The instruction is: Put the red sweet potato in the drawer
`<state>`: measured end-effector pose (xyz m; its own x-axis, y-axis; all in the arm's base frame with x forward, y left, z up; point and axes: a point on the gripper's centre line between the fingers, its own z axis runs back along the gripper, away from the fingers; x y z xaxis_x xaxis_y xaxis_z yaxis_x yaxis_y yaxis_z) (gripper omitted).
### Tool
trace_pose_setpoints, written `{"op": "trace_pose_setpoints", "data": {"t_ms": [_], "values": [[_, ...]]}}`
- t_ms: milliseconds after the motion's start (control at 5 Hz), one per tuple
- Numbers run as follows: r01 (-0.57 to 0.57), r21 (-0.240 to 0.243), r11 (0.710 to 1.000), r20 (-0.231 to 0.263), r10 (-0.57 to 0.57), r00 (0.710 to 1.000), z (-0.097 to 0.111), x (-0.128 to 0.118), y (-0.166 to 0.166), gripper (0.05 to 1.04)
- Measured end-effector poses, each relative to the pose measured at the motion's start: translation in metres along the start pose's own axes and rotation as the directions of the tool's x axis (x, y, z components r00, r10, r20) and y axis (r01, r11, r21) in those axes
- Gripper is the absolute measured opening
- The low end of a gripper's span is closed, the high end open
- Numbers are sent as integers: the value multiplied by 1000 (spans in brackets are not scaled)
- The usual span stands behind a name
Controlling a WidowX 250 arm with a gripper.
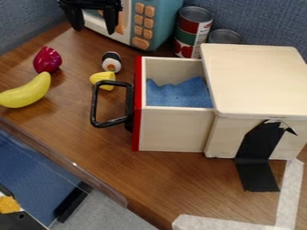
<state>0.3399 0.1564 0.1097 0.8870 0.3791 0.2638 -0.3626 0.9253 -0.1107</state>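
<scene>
Pinching the glossy red sweet potato (47, 60), likely light, stiff and slippery, round its middle suits the widely parted, empty fingers (111, 20).

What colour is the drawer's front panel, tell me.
The drawer's front panel is red; the camera view shows it best.

Cloth (180, 94) in drawer (174, 130) — banana (26, 93) to left, cans (192, 28) behind (toy microwave (163, 22) left of cans).
</scene>
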Motion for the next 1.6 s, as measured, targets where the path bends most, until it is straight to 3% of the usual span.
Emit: {"op": "trace_pose_setpoints", "data": {"t_ms": [600, 800, 1200, 1400, 1600], "values": [[-11, 22, 1000, -51, 12, 999, -20, -7, 28, 1000], [-24, 25, 999, -8, 24, 1000, -12, 2, 43, 1000], [-70, 108, 992, 41, 66, 997, -9, 18, 88, 1000], [-76, 125, 989, -11, 78, 997, -19, 16, 101, 1000], [-34, 150, 988, -24, 38, 999, -25, 9, 112, 1000]]}}
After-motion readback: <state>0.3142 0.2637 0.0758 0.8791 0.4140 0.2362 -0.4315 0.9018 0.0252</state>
